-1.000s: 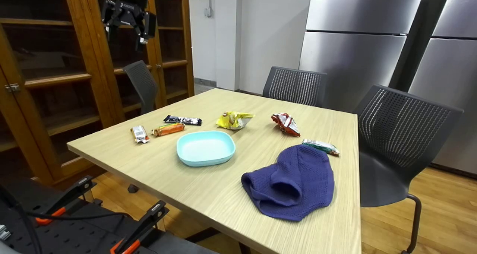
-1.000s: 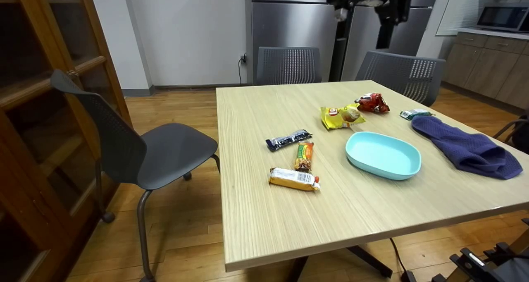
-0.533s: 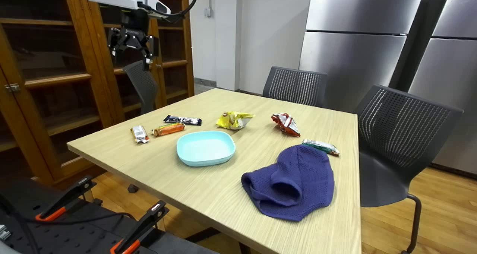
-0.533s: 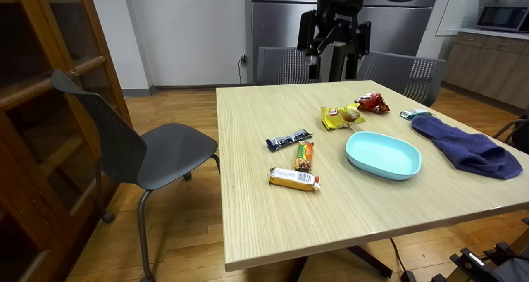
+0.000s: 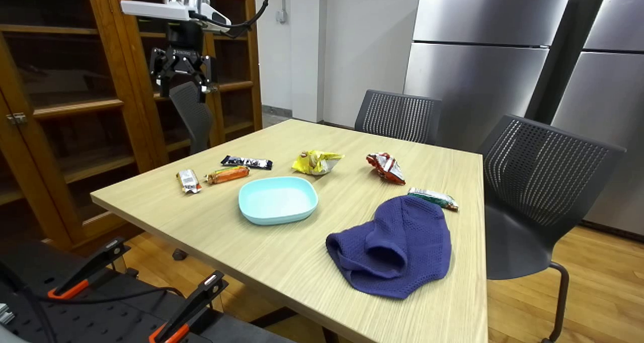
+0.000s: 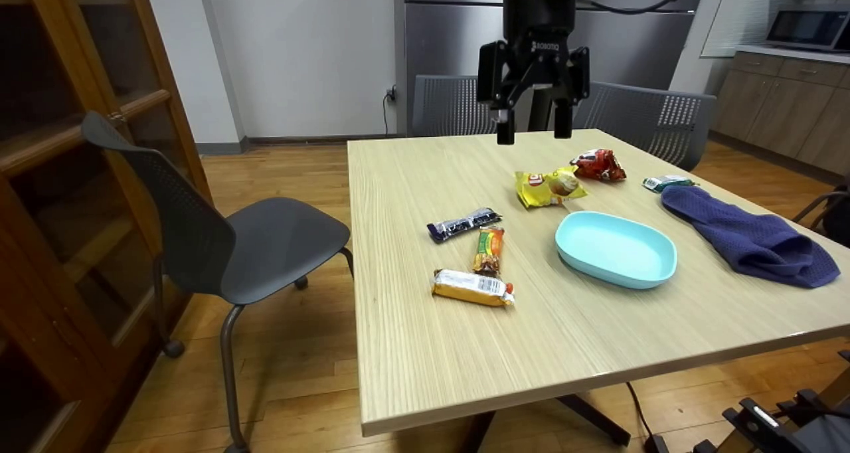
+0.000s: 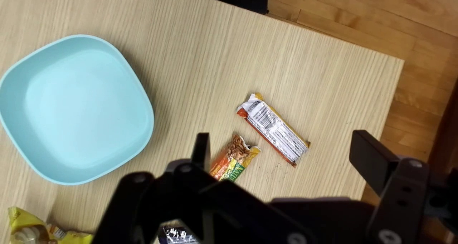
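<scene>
My gripper hangs in the air above the table, open and with nothing between its fingers. Seen from the wrist, a white-backed snack bar lies on the tabletop below the gap between the fingertips. Beside it, an orange and green bar is partly covered by one finger. A dark-wrapped bar is mostly hidden behind the gripper there; in an exterior view this dark bar shows whole. The light blue dish, with nothing in it, stands next to the bars.
A yellow chip bag, a red bag and a green packet lie farther along the table. A crumpled blue cloth is near the green packet. Grey chairs stand around the table; wooden cabinets stand behind.
The gripper has come down toward the table in both exterior views, most of it in the first half second, and shifted sideways. It stayed open. The things on the table have not moved.
</scene>
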